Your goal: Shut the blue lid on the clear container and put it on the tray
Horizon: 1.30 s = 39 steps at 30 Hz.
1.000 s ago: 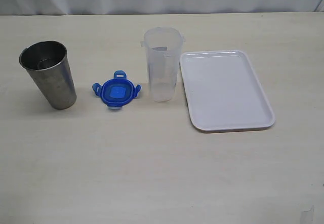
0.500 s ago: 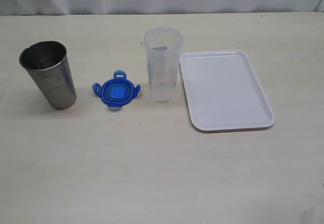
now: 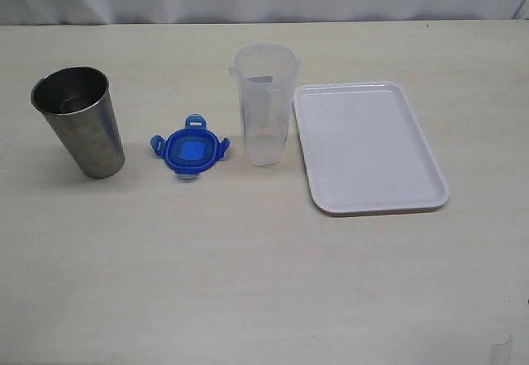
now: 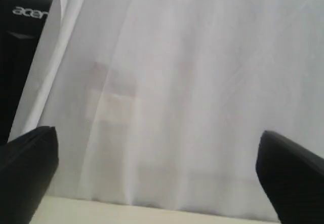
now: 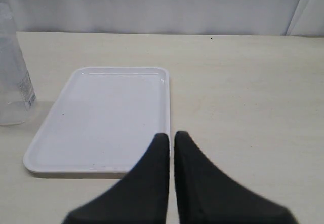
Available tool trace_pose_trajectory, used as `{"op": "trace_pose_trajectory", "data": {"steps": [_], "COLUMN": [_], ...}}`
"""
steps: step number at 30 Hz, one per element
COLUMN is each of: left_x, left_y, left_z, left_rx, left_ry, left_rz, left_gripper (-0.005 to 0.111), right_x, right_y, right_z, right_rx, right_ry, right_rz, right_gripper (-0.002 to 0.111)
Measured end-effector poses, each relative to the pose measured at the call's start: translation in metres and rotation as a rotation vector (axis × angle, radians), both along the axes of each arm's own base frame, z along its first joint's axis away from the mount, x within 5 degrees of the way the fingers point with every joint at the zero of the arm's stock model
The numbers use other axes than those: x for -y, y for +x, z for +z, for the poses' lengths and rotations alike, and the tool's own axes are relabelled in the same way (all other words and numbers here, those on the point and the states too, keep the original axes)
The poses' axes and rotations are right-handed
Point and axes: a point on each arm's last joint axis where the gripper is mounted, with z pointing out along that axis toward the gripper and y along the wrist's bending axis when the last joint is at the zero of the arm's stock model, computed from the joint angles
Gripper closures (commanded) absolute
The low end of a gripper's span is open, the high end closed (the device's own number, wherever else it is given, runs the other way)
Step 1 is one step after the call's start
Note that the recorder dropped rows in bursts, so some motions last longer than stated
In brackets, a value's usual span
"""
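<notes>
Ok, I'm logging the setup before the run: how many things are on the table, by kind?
Cups and containers: 2 (steel cup, clear container)
Lids: 1 (blue lid)
Trays: 1 (tray)
Total: 4

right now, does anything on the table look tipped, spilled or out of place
Nothing stands out. The clear container and the steel cup stand upright, the blue lid lies flat between them, and the tray sits flat beside the container.
</notes>
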Motion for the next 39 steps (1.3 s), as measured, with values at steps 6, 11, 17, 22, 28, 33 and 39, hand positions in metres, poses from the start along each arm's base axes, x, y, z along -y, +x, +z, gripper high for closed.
{"op": "trace_pose_trajectory", "data": {"steps": [6,11,17,22,28,33,39], "left_x": [0.004,0.01,0.012,0.015,0.024,0.024,0.024], "left_y": [0.043,0.071,0.087,0.094,0.113,0.125,0.144], "left_z": [-0.029,-0.06,-0.085,-0.095,-0.106,-0.119,-0.138], "left_rx": [-0.209,-0.336,-0.393,-0.368,-0.401,-0.464,-0.523], "left_ry": [0.055,0.115,0.152,0.182,0.255,0.252,0.246], "left_rz": [-0.067,-0.156,-0.193,-0.227,-0.357,-0.368,-0.396], "left_gripper": [0.002,0.002,0.002,0.002,0.002,0.002,0.002], "right_x": [0.0,0.0,0.0,0.0,0.0,0.0,0.0], "right_y": [0.0,0.0,0.0,0.0,0.0,0.0,0.0], "right_z": [0.0,0.0,0.0,0.0,0.0,0.0,0.0], "right_rx": [0.0,0.0,0.0,0.0,0.0,0.0,0.0], "right_ry": [0.0,0.0,0.0,0.0,0.0,0.0,0.0], "right_rz": [0.0,0.0,0.0,0.0,0.0,0.0,0.0], "right_gripper": [0.104,0.104,0.104,0.104,0.104,0.104,0.104]}}
